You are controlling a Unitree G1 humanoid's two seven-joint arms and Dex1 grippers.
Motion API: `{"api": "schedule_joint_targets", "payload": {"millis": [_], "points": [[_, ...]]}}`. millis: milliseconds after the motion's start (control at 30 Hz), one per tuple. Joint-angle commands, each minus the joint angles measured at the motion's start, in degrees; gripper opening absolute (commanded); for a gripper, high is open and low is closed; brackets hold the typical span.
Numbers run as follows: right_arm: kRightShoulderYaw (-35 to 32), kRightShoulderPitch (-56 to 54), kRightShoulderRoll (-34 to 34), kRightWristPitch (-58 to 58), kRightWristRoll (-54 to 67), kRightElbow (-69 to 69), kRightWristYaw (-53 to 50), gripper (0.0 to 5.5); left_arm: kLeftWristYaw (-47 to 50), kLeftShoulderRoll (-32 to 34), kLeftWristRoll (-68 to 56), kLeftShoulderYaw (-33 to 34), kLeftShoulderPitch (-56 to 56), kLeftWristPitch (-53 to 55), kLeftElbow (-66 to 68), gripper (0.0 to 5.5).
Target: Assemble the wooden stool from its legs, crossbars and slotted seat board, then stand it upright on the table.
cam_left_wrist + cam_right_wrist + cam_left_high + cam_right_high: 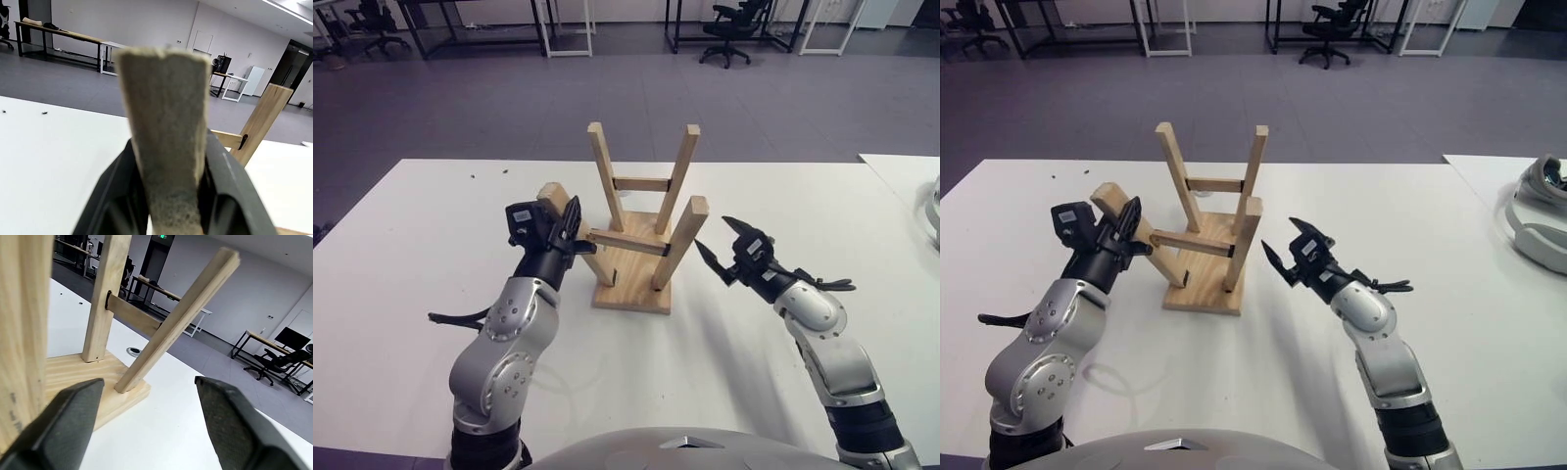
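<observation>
Stool [641, 235] sits upside down mid-tabletop [411, 255]. The seat board [631, 294] lies flat and the legs point up.

Left gripper [570, 233]: closed on the left leg [164, 127] near its free end, with a finger on either face. This leg splays out. Its long axis runs from the board's left edge up and away to your left, tilted more than the others. You cannot tell whether its foot is fully home in the board.

Right gripper [1283, 238]: open and holding nothing. It hovers just beside the right leg [680, 245], not touching. That leg lies to the gripper's left, its long axis rising steeply from the board and leaning slightly right. The jaws face it, roughly at mid-height.

The front crossbar [626, 242] joins the left and right legs. The back crossbar [641, 183] joins the two back legs [605, 176], which lean away from each other.

Materials: pale bare wood throughout. The legs are square-section sticks with flat-cut ends, and the left leg's end grain looks rough in the wrist view. The crossbars are thin flat slats, dark at the joints. The board is a thick rectangle. The tabletop is smooth white.

Judgement: assembly looks near done and the stool is not yet upright. Your right arm is the free one and nearest the right leg, so closing there would give a two-handed hold for the flip. The splayed left leg may shift under load.
</observation>
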Motion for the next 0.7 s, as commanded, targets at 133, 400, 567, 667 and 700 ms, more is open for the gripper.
{"api": "schedule_joint_targets", "payload": {"millis": [133, 400, 567, 667, 700], "points": [[1.7, 0.8, -0.3, 1.3, -0.8, -1.0, 0.7, 3.48, -4.3, 4.5, 4.7, -7.5, -0.8, 8.5, 3.4, 1.02], [2.3, 0.2, 0.2, 2.2, -1.3, 0.2, -0.2, 3.48, -10.8, 8.5, 8.6, -7.4, -1.1, 7.7, 4.8, 2.64], [-0.2, -0.3, 1.6, 3.0, 1.5, -1.0, -1.1, 3.48, -14.5, 2.5, 4.4, -4.1, -3.3, 2.2, 3.2, 3.29], [-5.4, -1.2, 4.3, 5.4, 7.6, -4.0, -2.9, 3.48, -16.9, -2.2, -3.1, -1.5, -2.8, 1.4, 0.5, 3.88], [-7.4, -1.8, 4.8, 6.3, 9.2, -4.6, -3.8, 3.48, -17.7, -3.1, -6.3, -0.5, -2.3, 1.9, -0.7, 3.88]]}}
